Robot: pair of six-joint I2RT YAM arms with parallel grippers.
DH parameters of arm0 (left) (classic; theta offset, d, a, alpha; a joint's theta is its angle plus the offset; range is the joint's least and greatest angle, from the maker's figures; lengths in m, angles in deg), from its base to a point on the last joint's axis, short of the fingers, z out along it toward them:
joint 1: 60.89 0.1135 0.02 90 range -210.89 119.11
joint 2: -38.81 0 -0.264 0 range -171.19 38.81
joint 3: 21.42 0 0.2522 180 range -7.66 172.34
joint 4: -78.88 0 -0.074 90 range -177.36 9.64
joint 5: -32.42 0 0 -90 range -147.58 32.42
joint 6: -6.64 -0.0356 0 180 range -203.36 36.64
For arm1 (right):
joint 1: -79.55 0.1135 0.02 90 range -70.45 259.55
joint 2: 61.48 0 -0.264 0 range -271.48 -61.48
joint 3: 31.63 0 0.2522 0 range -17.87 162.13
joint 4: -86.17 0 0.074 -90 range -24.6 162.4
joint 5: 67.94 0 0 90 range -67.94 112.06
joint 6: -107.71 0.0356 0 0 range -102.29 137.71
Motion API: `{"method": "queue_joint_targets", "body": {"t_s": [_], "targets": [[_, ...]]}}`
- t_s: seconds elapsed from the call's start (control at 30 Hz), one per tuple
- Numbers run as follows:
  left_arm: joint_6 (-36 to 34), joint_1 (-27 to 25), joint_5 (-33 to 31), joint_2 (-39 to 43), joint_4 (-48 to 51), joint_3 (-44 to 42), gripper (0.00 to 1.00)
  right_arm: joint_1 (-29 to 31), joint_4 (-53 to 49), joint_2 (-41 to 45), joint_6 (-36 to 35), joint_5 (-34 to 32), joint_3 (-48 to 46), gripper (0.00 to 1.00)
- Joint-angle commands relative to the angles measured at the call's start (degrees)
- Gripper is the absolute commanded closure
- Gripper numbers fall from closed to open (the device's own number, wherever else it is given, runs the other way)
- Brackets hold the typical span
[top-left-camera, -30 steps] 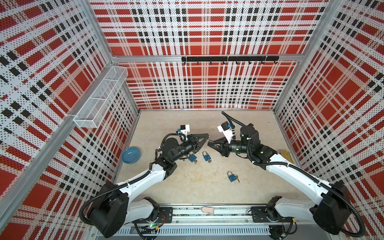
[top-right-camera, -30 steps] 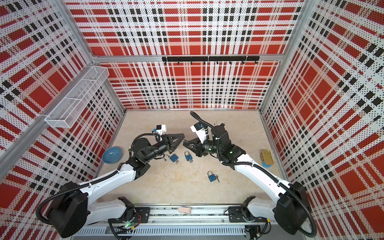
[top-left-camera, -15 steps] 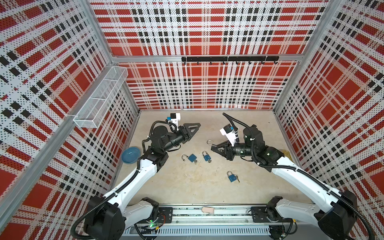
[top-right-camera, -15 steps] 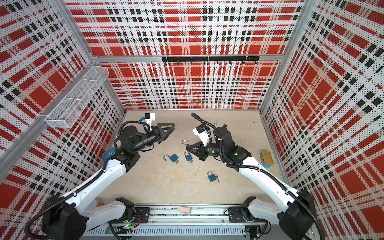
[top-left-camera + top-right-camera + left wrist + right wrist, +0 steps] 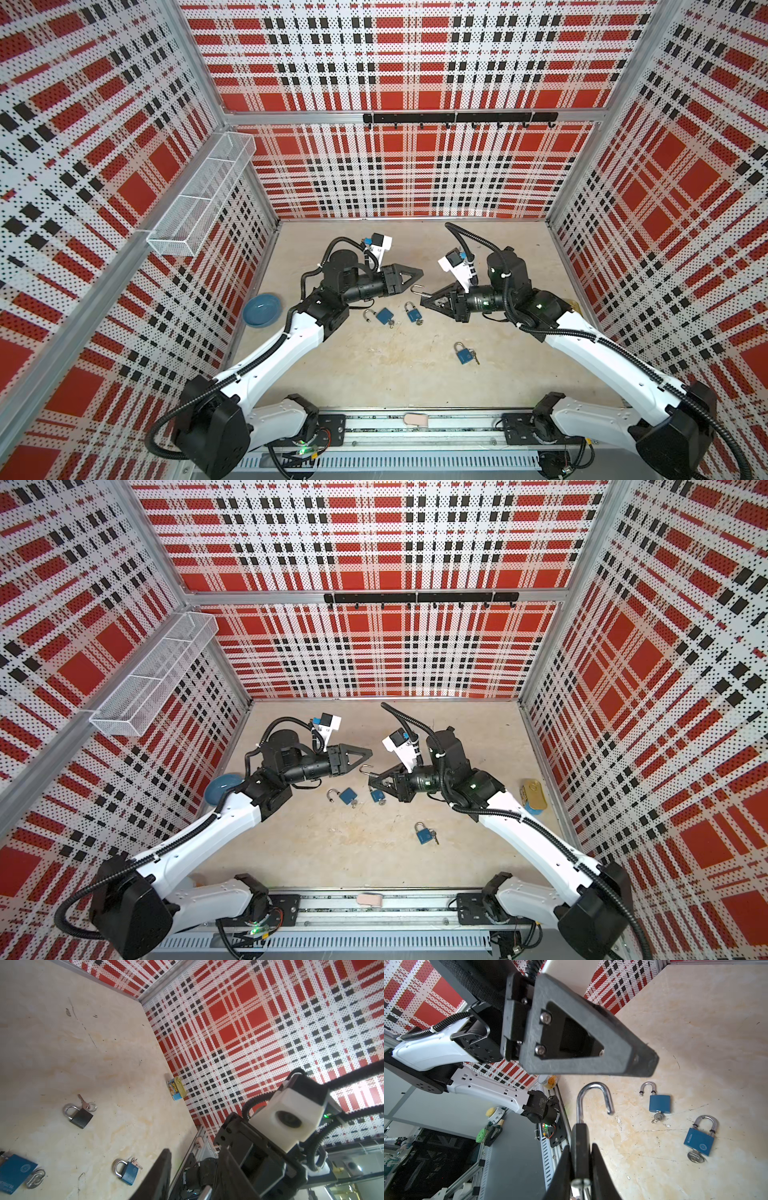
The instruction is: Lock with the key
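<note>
Right wrist view is showing the right claw (image 5: 580,1146) clenching the narrow edge of a dark-looking metal padlock (image 5: 580,1134), holding it above the beige stone-look tabletop (image 5: 695,1022) with its curved silver steel shackle (image 5: 593,1093) standing open, its free end turned aside. What seems a silvery key head (image 5: 580,1182) is sitting at the padlock's underside, between the claw's fingers. The left claw (image 5: 649,1064) is hovering just beside the shackle, apart from it; whether its jaws are parted or closed I cannot tell. In a top view a small blue padlock (image 5: 384,316) is lying loose on the table near the claws. I judge the closing step is being set up: the next move is calling for the left claw to swing the shackle over its hole and press it home, then turn the key.
</note>
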Motion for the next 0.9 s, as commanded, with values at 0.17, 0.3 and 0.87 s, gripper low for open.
{"method": "queue_joint_targets", "body": {"t_s": [0.17, 0.3, 0.87], "targets": [[-2.1, 0.1, 1.7, 3.5, -0.4, 0.5, 0.62, 0.2, 0.9, -0.8, 0.0, 1.1, 2.6, 1.0], [-2.5, 0.0, 3.1, 5.5, -0.4, 0.5, 0.63, 0.2, 0.5, -1.7, -0.2, 1.0, 2.8, 1.0], [-3.2, -1.4, 6.5, 5.4, 2.5, -1.3, 0.67, 0.2, -2.3, -2.4, -2.2, 0.0, 5.7, 1.0]]}}
